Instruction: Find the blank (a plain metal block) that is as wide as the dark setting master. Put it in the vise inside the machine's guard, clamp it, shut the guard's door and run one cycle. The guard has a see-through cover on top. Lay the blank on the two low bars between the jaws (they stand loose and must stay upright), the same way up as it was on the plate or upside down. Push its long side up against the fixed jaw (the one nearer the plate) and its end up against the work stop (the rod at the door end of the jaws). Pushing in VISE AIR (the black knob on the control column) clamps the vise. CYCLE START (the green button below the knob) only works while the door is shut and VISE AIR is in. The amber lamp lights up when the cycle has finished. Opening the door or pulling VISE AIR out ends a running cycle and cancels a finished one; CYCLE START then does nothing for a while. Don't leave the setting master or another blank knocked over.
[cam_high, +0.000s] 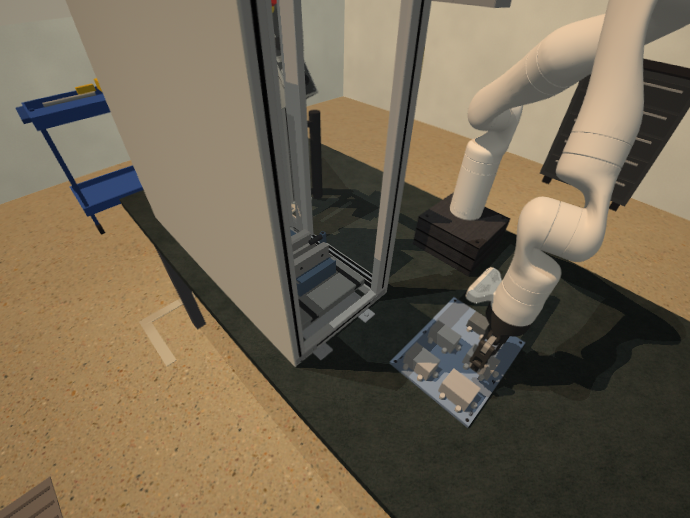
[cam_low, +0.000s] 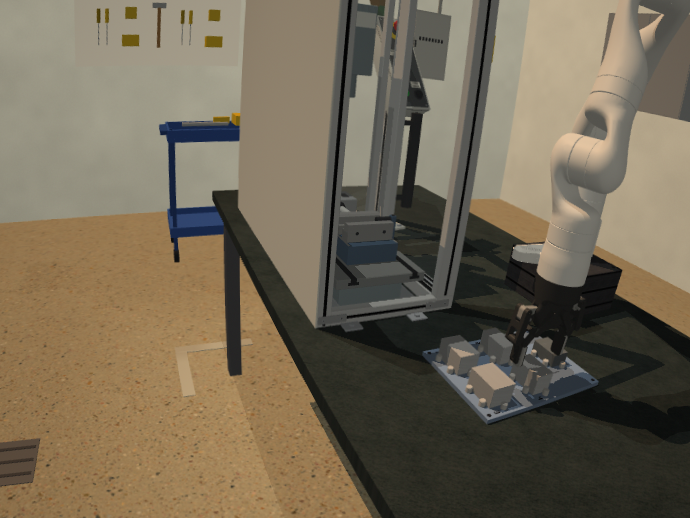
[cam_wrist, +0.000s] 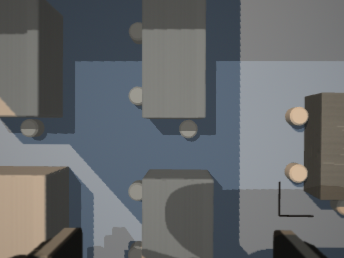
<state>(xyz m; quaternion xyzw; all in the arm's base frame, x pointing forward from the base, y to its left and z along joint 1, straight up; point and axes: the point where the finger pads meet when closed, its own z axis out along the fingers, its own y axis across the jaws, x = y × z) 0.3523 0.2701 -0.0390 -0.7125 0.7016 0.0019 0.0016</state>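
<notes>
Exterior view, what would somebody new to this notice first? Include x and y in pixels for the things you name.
Probably the tall guard (cam_high: 209, 167) (cam_low: 284, 156) standing on the dark table, its pale side panel filling the middle. Next, the white arm (cam_high: 601, 133) (cam_low: 590, 156) coming down at the right, its open gripper (cam_high: 483, 362) (cam_low: 537, 356) above a bluish plate (cam_high: 396, 359) (cam_low: 483, 413) of metal blocks.

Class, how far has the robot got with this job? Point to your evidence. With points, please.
Done: nothing visible yet; the blocks (cam_high: 460, 388) (cam_low: 491, 384) (cam_wrist: 178, 215) stand on the plate (cam_high: 469, 420) (cam_low: 488, 419) (cam_wrist: 115, 165).

In hand: the open gripper (cam_high: 483, 362) (cam_low: 537, 356) is over them, holding none, probably choosing or lining up.

Left: loading the vise (cam_high: 317, 276) (cam_low: 367, 250), clamping, shutting the door, running the cycle.
</notes>
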